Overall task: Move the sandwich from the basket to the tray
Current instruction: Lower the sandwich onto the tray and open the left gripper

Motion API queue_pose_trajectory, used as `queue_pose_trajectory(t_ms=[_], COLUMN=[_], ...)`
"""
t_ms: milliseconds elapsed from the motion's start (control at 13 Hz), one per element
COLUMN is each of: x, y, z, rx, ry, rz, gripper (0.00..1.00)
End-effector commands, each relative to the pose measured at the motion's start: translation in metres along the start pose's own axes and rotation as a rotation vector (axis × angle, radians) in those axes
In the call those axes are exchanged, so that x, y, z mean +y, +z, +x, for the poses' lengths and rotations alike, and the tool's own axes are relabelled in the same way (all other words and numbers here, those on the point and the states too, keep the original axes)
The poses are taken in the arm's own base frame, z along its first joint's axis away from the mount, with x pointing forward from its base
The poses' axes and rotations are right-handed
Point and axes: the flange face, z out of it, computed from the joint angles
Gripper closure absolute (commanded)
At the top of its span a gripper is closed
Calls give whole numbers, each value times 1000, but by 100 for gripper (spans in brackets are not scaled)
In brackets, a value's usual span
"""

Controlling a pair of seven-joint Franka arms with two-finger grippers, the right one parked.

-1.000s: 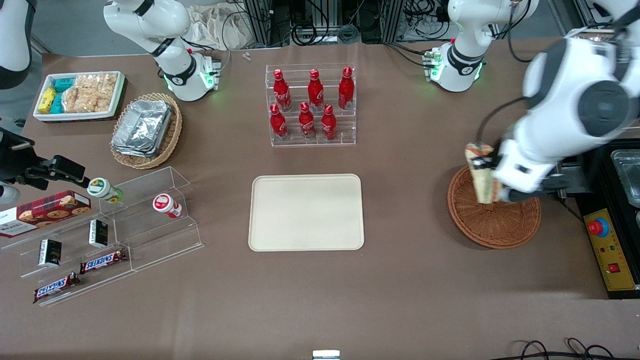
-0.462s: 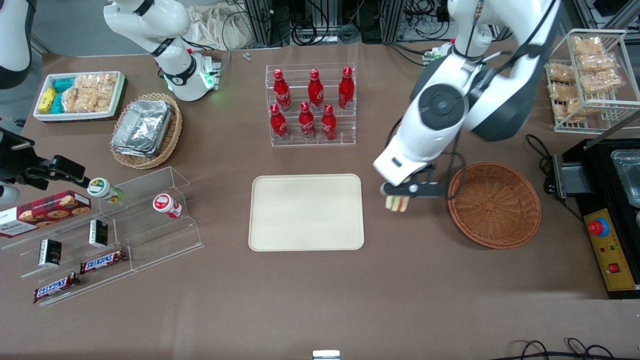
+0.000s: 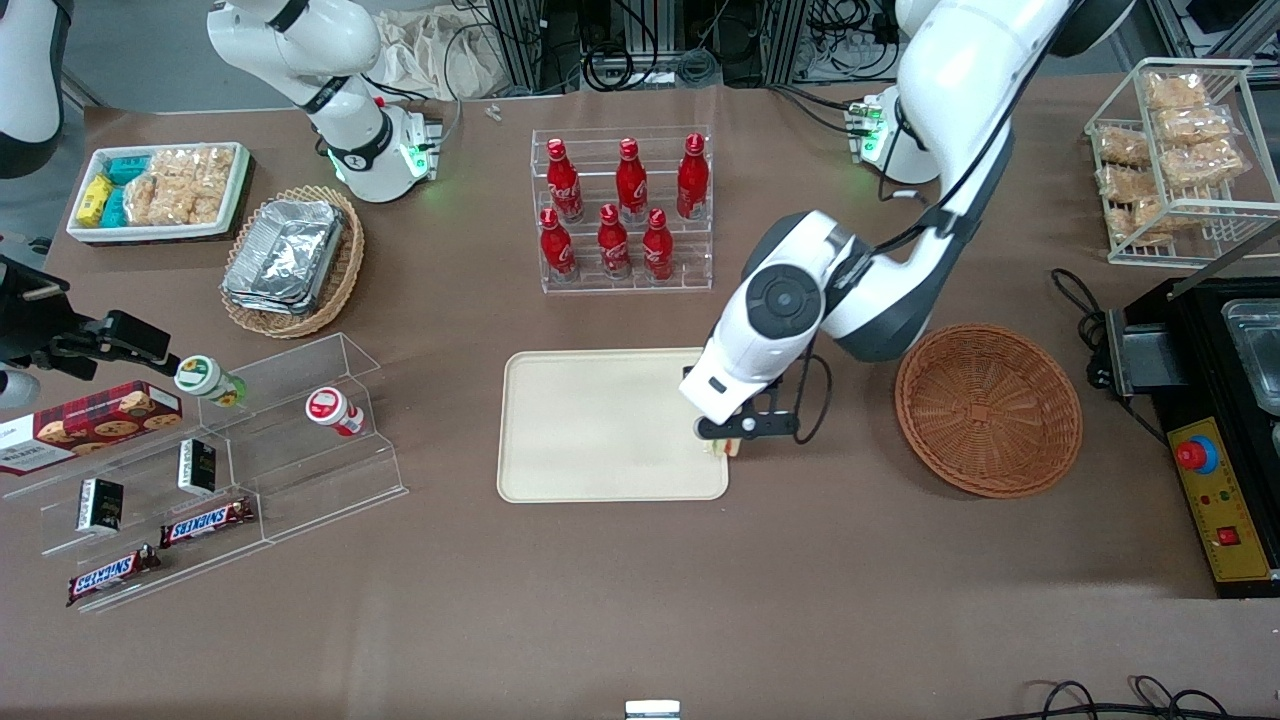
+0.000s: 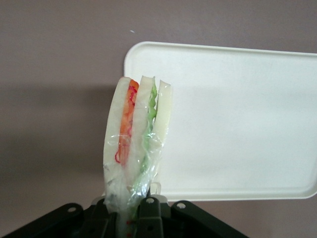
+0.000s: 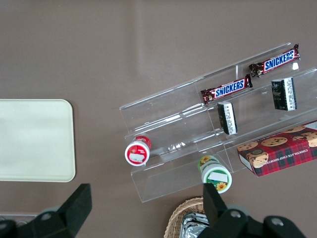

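Sandwich held over the tray's edge

The sandwich (image 4: 134,136), upright in clear wrap, is clamped in the jaws of the gripper (image 3: 722,440) above the tray (image 3: 600,425) rim nearest the basket (image 3: 988,410); the arm bends down over the counter (image 3: 820,580).

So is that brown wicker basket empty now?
Empty. The basket shows only bare weave inside, and the sandwich is pinched in the gripper, hanging over the tray's edge nearest the basket.
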Motion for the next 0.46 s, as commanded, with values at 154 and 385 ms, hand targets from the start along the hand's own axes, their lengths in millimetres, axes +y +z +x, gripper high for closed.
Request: queue_pose_trajectory(t_ms=[154,385], x=[28,24], y=[56,79], z=[3,5], rx=[24,29], ry=[-14,3], rz=[-42,-21], gripper=[89,82])
